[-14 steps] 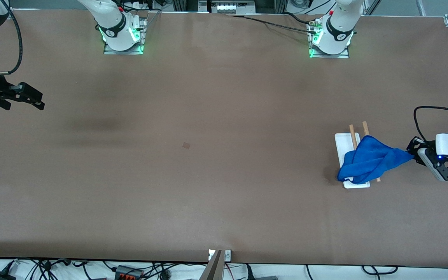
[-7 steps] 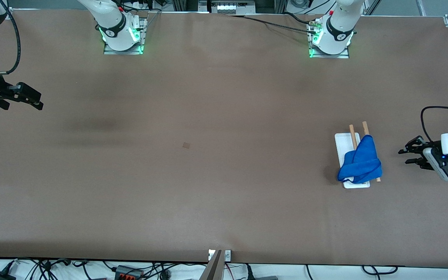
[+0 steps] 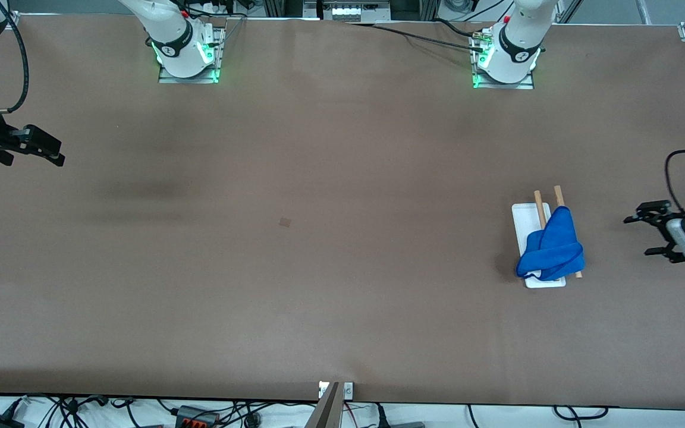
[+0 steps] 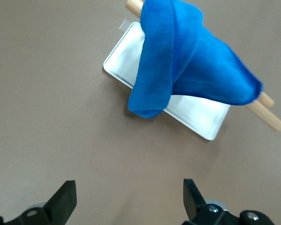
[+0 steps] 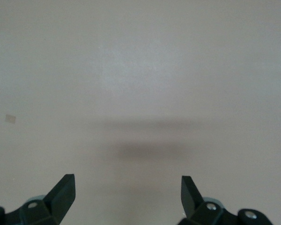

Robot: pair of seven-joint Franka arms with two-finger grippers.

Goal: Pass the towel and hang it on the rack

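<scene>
Now the blue towel (image 3: 553, 246) is draped over the rack (image 3: 533, 217); the left tool (image 3: 646, 236) is held beside it, wide open and empty, while the right tool (image 3: 60, 156) waits open, empty, at its table (image 3: 319, 267) end.

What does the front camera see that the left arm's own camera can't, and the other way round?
Only the front view shows the right gripper, open, waiting over the table's right-arm end, and both arm bases. Only the left wrist view shows, close up, how the towel drapes over the rods and hangs above the white base of the rack. Both show the towel on the rack and the left gripper open beside it.
</scene>
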